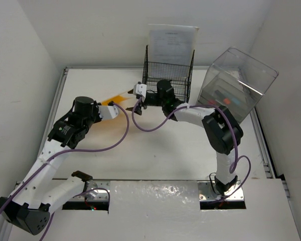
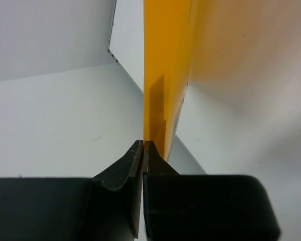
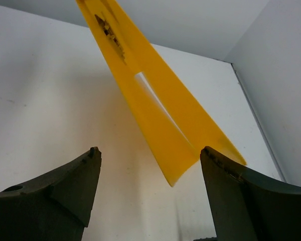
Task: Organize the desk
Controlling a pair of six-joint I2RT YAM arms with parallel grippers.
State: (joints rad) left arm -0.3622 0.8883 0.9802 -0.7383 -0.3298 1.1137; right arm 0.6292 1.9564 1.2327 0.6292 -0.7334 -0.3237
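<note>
A thin yellow folder (image 2: 165, 60) stands on edge above the white desk (image 1: 155, 150). My left gripper (image 2: 143, 143) is shut on its near edge; in the top view this gripper (image 1: 114, 110) is at the left middle of the desk, and the folder (image 1: 116, 98) shows as a faint orange strip. My right gripper (image 3: 149, 150) is open, and the folder's far corner (image 3: 155, 110) hangs between its fingers, close to the right one. In the top view the right gripper (image 1: 134, 92) is just in front of the wire rack.
A black wire-mesh rack (image 1: 168, 75) holding a white sheet of paper (image 1: 171, 44) stands at the back middle. A clear plastic drawer box (image 1: 238, 83) stands tilted at the back right. White walls close in the left and right sides.
</note>
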